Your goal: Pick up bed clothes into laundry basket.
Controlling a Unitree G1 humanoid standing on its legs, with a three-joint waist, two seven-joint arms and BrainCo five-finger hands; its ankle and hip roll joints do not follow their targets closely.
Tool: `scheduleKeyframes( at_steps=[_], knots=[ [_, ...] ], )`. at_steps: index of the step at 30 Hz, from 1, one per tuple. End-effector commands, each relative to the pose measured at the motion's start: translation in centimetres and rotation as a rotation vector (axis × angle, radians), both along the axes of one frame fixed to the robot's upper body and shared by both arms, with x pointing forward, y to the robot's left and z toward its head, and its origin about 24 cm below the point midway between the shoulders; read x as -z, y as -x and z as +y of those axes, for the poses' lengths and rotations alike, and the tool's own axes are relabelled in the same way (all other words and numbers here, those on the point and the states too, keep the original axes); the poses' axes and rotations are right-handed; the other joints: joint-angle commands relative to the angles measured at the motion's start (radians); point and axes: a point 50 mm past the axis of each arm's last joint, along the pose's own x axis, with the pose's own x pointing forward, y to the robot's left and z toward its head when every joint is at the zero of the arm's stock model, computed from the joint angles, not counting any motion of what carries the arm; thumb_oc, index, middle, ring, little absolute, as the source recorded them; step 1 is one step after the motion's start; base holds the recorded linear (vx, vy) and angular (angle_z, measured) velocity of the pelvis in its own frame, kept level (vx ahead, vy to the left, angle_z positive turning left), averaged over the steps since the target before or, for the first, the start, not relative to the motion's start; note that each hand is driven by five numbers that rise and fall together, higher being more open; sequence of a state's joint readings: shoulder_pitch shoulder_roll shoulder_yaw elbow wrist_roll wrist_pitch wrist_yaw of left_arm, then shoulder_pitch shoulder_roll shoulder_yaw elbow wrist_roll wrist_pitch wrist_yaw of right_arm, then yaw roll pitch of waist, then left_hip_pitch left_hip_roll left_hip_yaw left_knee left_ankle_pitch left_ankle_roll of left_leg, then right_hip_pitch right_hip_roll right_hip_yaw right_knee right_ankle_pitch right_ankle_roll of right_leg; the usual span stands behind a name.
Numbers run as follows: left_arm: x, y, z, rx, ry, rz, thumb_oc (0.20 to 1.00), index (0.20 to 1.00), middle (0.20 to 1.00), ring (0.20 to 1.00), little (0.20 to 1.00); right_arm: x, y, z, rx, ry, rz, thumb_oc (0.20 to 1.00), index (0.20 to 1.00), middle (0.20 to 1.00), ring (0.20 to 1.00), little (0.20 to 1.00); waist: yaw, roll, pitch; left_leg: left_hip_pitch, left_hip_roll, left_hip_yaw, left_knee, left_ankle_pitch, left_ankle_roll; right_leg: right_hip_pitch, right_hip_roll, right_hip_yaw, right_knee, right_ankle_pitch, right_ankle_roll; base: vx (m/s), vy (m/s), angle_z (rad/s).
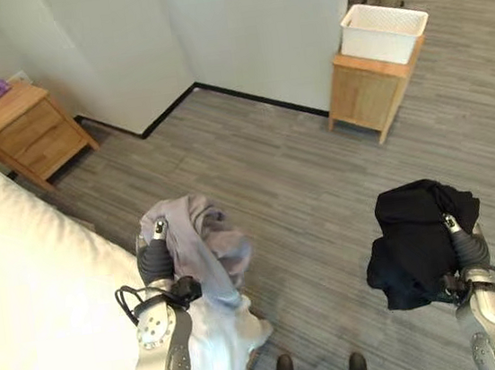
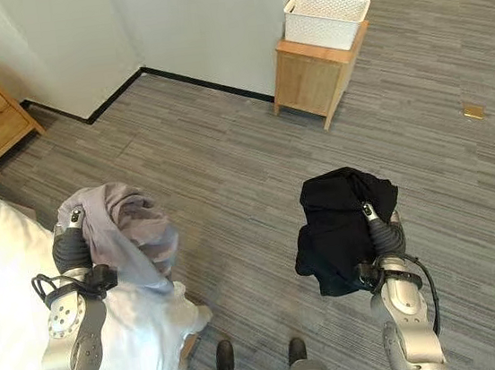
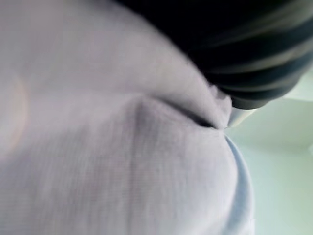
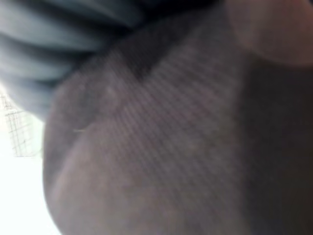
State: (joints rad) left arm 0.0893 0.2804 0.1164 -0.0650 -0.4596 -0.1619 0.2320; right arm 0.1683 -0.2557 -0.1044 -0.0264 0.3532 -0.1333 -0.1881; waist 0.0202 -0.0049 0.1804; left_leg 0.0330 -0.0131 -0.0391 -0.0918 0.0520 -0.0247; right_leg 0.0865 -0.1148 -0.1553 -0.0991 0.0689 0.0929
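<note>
Bed: white bed (image 1: 26,293) along the robot's left side, a pale sheet spilling off its edge towards the floor
Nightstand: wooden nightstand (image 1: 22,130) by the head of the bed, against the wall, well clear of the action
Left hand: left hand (image 1: 156,261) raised beside the bed, a lavender-grey garment (image 1: 202,245) draped up and over it, folds hanging down the far side; the fingers are closed on the cloth, and the bundle rides on the hand, clear of the floor
Floor: grey striped floor (image 1: 293,188) open between the robot and the basket, an easy walk by the look of it
Right hand: right hand (image 2: 382,232) up at the same height, a black garment (image 2: 339,228) bunched over it and sagging towards the middle; fingers closed on the cloth again
Basket: white laundry basket (image 1: 384,31) sits on a small wooden surface (image 1: 370,93) by the wall corner, far ahead and to the right, well apart from both bundles
Judgement: both loads look lifted for carrying; the walk to the basket and the drop are not yet done
</note>
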Motion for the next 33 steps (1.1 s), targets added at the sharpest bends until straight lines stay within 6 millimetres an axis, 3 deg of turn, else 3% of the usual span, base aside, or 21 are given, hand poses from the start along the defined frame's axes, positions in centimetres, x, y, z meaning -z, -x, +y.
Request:
scheduleKeyframes(
  at_steps=[1,4,5,6,8,9,10,11,12,13,16,18,20,21,22,23,24,25,29,32,33],
  knots=[
    [-2.8,0.4,2.2,-0.091,-0.090,-0.127,0.200,0.200,0.200,0.200,0.200,-3.7,-1.1,-0.3,-0.005,0.069,-0.180,0.200,0.200,0.200,0.200,0.200,0.019,0.011,-0.055,0.015,0.007,0.007,0.035,-0.053,0.003,-0.029,-0.066,0.025,0.205,-0.125,0.057,0.06,0.176,0.01],
    [-2.7,1.0,3.6,-0.153,-0.124,-0.109,0.200,0.200,0.200,0.200,0.200,-4.1,-1.6,0.1,-0.023,0.082,-0.196,0.200,0.200,0.200,0.200,0.200,0.026,0.033,-0.007,0.030,0.019,0.053,0.041,-0.071,0.035,-0.176,-0.098,-0.008,0.485,-0.038,0.082,0.00,0.152,-0.22],
    [-2.7,1.0,3.6,-0.155,-0.124,-0.109,0.200,0.200,0.200,0.200,0.200,-4.1,-1.6,0.2,-0.024,0.083,-0.196,0.200,0.200,0.200,0.200,0.200,0.028,0.032,-0.007,0.030,0.016,0.056,0.041,-0.071,0.036,-0.184,-0.100,-0.002,0.497,-0.042,0.083,0.12,0.153,-0.82],
    [-2.7,1.2,3.8,-0.167,-0.137,-0.105,0.200,0.200,0.200,0.200,0.200,-3.9,-1.5,0.1,-0.031,0.087,-0.185,0.200,0.200,0.200,0.200,0.200,0.005,0.041,0.018,0.065,0.029,0.049,0.038,-0.078,0.042,-0.275,-0.046,0.010,0.585,-0.024,0.092,0.15,0.102,-0.75],
    [-3.0,0.9,3.8,-0.168,-0.148,-0.118,0.200,0.200,0.200,0.200,0.200,-3.7,-1.1,-0.3,-0.006,0.071,-0.185,0.200,0.200,0.200,0.200,0.200,-0.022,0.032,0.024,0.091,0.024,0.031,0.028,-0.088,0.035,-0.333,0.025,0.023,0.507,-0.062,0.073,0.27,0.017,-0.21],
    [-3.1,0.9,3.8,-0.164,-0.150,-0.124,0.200,0.200,0.200,0.200,0.200,-3.6,-0.9,-0.6,0.008,0.063,-0.185,0.200,0.200,0.200,0.200,0.200,-0.030,0.030,0.020,0.100,0.028,0.023,0.021,-0.097,0.030,-0.321,0.035,0.014,0.438,-0.068,0.065,0.32,-0.109,0.23],
    [-3.4,0.7,3.8,-0.163,-0.153,-0.135,0.200,0.200,0.200,0.200,0.200,-3.7,-0.8,-0.8,0.024,0.054,-0.192,0.200,0.200,0.200,0.200,0.200,-0.038,0.023,0.018,0.108,0.025,0.020,0.014,-0.107,0.022,-0.325,0.021,0.018,0.351,-0.067,0.058,0.41,-0.196,0.36],
    [-3.7,0.4,3.7,-0.161,-0.144,-0.148,0.200,0.200,0.200,0.200,0.200,-3.5,-0.9,-0.9,0.041,0.041,-0.193,0.200,0.200,0.200,0.200,0.200,-0.044,0.020,0.017,0.124,0.037,0.012,0.013,-0.129,0.005,-0.327,-0.001,0.019,0.236,-0.027,0.059,0.30,-0.158,0.27],
    [-3.7,0.4,3.7,-0.161,-0.144,-0.149,0.200,0.200,0.200,0.200,0.200,-3.6,-0.9,-0.9,0.042,0.041,-0.194,0.200,0.200,0.200,0.200,0.200,-0.044,0.023,0.018,0.124,0.040,0.012,0.014,-0.131,0.004,-0.321,0.003,0.018,0.224,-0.021,0.060,0.45,-0.256,0.16],
    [-4.0,0.2,3.6,-0.158,-0.148,-0.163,0.200,0.200,0.200,0.200,0.200,-3.9,-1.3,-0.6,0.035,0.042,-0.214,0.200,0.200,0.200,0.200,0.200,-0.050,0.025,0.014,0.163,0.071,0.018,0.013,-0.155,-0.021,-0.362,-0.053,-0.010,0.136,0.035,0.086,0.27,-0.144,0.09],
    [-3.9,0.1,3.5,-0.151,-0.147,-0.164,0.200,0.200,0.200,0.200,0.200,-4.4,-1.5,-0.3,0.017,0.052,-0.229,0.200,0.200,0.200,0.200,0.200,-0.055,0.024,0.006,0.205,0.092,0.021,0.025,-0.186,-0.037,-0.352,-0.077,-0.030,0.136,0.060,0.098,0.36,-0.171,-0.01],
    [-3.6,0.3,3.6,-0.159,-0.149,-0.155,0.200,0.200,0.200,0.200,0.200,-4.7,-2.2,0.3,-0.016,0.055,-0.244,0.200,0.200,0.200,0.200,0.200,-0.042,0.019,-0.012,0.236,0.103,0.042,0.057,-0.188,-0.048,-0.332,-0.099,-0.123,0.162,0.081,0.093,0.36,-0.180,-0.03],
    [-3.3,0.6,3.7,-0.164,-0.146,-0.136,0.200,0.200,0.200,0.200,0.200,-4.6,-2.3,0.5,-0.031,0.056,-0.237,0.200,0.200,0.200,0.200,0.200,-0.042,0.024,-0.023,0.241,0.125,0.051,0.091,-0.172,-0.061,-0.323,-0.088,-0.150,0.178,0.062,0.083,0.33,-0.204,-0.45],
    [-2.9,0.8,3.7,-0.172,-0.105,-0.134,0.200,0.200,0.200,0.200,0.200,-4.4,-2.8,0.6,-0.049,0.058,-0.224,0.200,0.200,0.200,0.200,0.200,-0.036,0.038,-0.033,0.221,0.162,0.074,0.211,-0.072,-0.092,-0.288,-0.049,-0.181,0.197,0.035,0.055,0.42,-0.281,-0.55],
    [-2.9,0.7,3.6,-0.171,-0.074,-0.148,0.200,0.200,0.200,0.200,0.200,-4.7,-3.0,0.6,-0.054,0.056,-0.233,0.200,0.200,0.200,0.200,0.200,-0.033,0.033,-0.033,0.181,0.169,0.063,0.329,-0.010,-0.101,-0.267,-0.037,-0.190,0.194,0.020,0.035,0.57,-0.406,-0.37],
    [-2.8,0.7,3.5,-0.158,-0.046,-0.155,0.200,0.200,0.200,0.200,0.200,-4.8,-3.1,0.4,-0.059,0.058,-0.235,0.200,0.200,0.200,0.200,0.200,-0.029,0.022,-0.027,0.134,0.175,0.064,0.464,0.047,-0.104,-0.233,-0.023,-0.193,0.184,-0.006,0.007,0.57,-0.536,-0.39],
    [-3.0,0.3,3.0,-0.119,-0.036,-0.164,0.200,0.200,0.200,0.200,0.200,-4.9,-3.1,0.0,-0.058,0.061,-0.238,0.200,0.200,0.200,0.200,0.200,-0.008,-0.009,0.000,0.038,0.183,0.084,0.692,0.105,-0.107,-0.156,-0.004,-0.187,0.156,-0.050,-0.041,0.71,-0.619,-0.48],
    [-3.3,-0.2,2.4,-0.097,-0.011,-0.186,0.200,0.200,0.200,0.200,0.200,-4.7,-2.7,-0.8,-0.030,0.072,-0.218,0.200,0.200,0.200,0.200,0.200,0.022,-0.026,0.028,-0.039,0.157,0.075,0.791,0.073,-0.098,-0.080,0.011,-0.161,0.126,-0.085,-0.062,0.55,-0.484,-0.51],
    [-3.4,-0.8,1.4,-0.052,0.038,-0.204,0.200,0.200,0.200,0.200,0.200,-4.8,-2.4,-1.4,-0.001,0.069,-0.218,0.200,0.200,0.200,0.200,0.200,0.051,-0.037,0.046,-0.217,0.121,0.085,0.708,0.034,-0.084,0.008,0.005,-0.134,0.073,-0.104,-0.042,0.40,-0.128,-0.16],
    [-2.9,-0.6,1.2,-0.037,0.028,-0.182,0.200,0.200,0.200,0.200,0.200,-4.4,-2.3,-1.3,0.003,0.050,-0.213,0.200,0.200,0.200,0.200,0.200,0.086,-0.015,0.030,-0.274,0.131,0.107,0.422,0.044,-0.078,0.062,0.027,-0.121,0.044,-0.132,-0.020,0.48,0.018,-0.35],
    [-2.8,-0.5,1.2,-0.036,0.029,-0.180,0.200,0.200,0.200,0.200,0.200,-4.3,-2.3,-1.3,0.003,0.051,-0.211,0.200,0.200,0.200,0.200,0.200,0.091,-0.020,0.032,-0.257,0.126,0.114,0.401,0.051,-0.078,0.067,0.021,-0.117,0.043,-0.134,-0.019,0.60,0.082,-0.42]
  ],
)
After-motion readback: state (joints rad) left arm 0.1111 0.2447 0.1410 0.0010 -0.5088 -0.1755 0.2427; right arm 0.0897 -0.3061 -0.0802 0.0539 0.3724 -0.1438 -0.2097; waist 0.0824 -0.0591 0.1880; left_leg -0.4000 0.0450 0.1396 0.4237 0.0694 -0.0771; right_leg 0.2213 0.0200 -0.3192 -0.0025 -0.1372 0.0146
